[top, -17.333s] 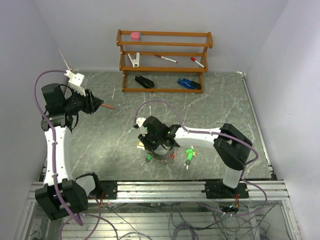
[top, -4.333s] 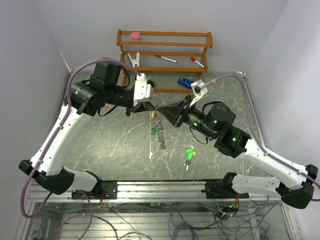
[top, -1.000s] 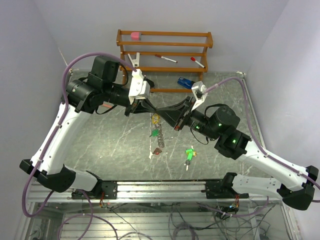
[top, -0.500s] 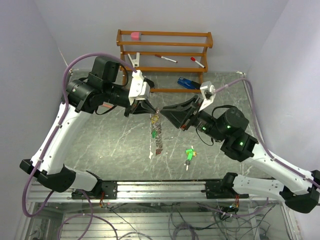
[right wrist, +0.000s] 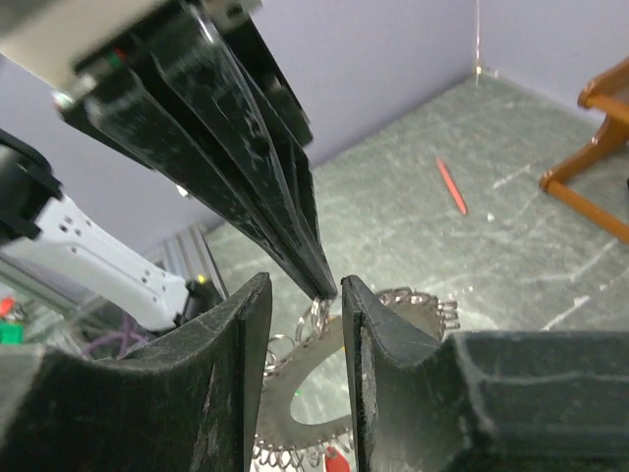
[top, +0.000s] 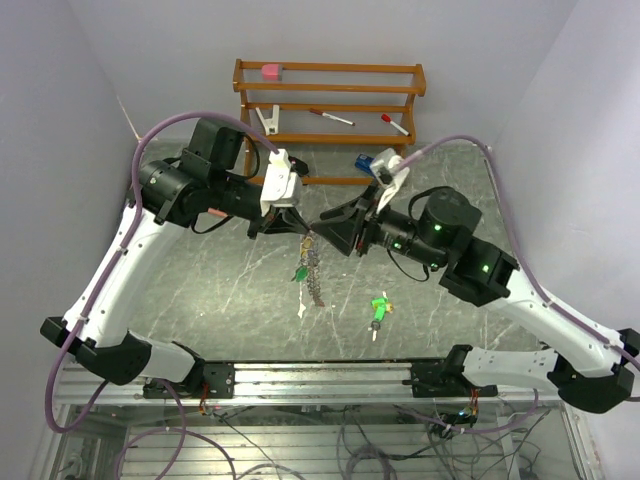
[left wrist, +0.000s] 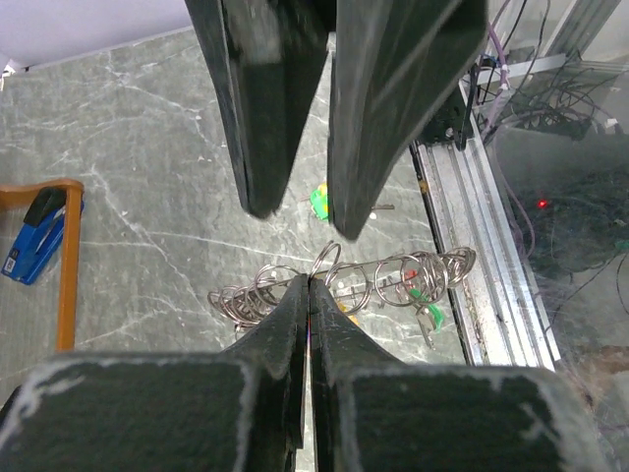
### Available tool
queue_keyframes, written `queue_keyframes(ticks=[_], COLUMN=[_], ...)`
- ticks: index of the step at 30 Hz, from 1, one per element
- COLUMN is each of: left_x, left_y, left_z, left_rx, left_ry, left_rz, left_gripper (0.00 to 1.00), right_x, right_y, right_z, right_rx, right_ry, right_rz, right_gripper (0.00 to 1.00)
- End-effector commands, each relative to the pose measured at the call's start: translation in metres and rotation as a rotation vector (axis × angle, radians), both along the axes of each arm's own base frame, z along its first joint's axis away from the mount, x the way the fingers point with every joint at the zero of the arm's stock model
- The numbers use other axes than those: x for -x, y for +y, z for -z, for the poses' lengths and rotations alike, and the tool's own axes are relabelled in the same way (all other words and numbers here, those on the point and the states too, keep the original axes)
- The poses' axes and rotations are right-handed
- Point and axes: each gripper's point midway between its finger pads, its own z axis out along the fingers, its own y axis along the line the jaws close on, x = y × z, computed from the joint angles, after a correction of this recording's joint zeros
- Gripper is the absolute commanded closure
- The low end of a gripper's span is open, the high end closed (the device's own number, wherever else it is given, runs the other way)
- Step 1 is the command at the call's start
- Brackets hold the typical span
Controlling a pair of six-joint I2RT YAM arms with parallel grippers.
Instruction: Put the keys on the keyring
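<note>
- The grey marbled table (top: 200, 290) fills the overhead view, and the arms cover much of its middle.
- The wooden rack (top: 330, 95) stands at upper centre. The wrists hide part of its bottom shelf, where only part of a blue stapler (top: 366, 163) shows.
- The left gripper (left wrist: 308, 287) is pinched tight on a small wire loop of the keyring.
- The right gripper (right wrist: 305, 287) is narrowly parted, tip to tip with the left. Whether its pads touch the loop is unclear.
- The keyring (top: 313, 268) hangs at mid-frame below both tips. It is a pale flat ring strung with small wire rings and a green tag. Whether its lower end reaches the table cannot be made out.
- A loose green key (top: 378, 308) lies on the table to its lower right, apart from it.
</note>
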Motion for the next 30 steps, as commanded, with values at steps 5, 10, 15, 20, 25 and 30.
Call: queue_keyframes(ticks=[5, 10, 15, 20, 25, 30], left_x=[0.005, 0.006, 0.006, 0.007, 0.007, 0.008], left_y=[0.003, 0.003, 0.002, 0.002, 0.002, 0.001], left_z=[-0.008, -0.007, -0.007, -0.005, -0.004, -0.002], left_rx=[0.02, 0.021, 0.024, 0.021, 0.019, 0.013], left_ry=[-0.042, -0.035, -0.031, -0.026, -0.026, -0.027], left_rz=[0.013, 0.018, 0.017, 0.015, 0.017, 0.02], left_gripper=[0.93, 0.93, 0.93, 0.93, 0.93, 0.93], right_x=[0.004, 0.004, 0.002, 0.002, 0.001, 0.001], right_y=[-0.002, -0.004, 0.003, 0.007, 0.009, 0.012], right_z=[0.034, 0.034, 0.038, 0.039, 0.038, 0.037], right_rx=[0.176, 0.198, 0.209, 0.221, 0.223, 0.228], right_ry=[0.029, 0.031, 0.033, 0.039, 0.037, 0.038], right_rz=[-0.029, -0.029, -0.042, -0.055, -0.059, -0.066], right_gripper=[0.65, 0.65, 0.66, 0.7, 0.71, 0.77])
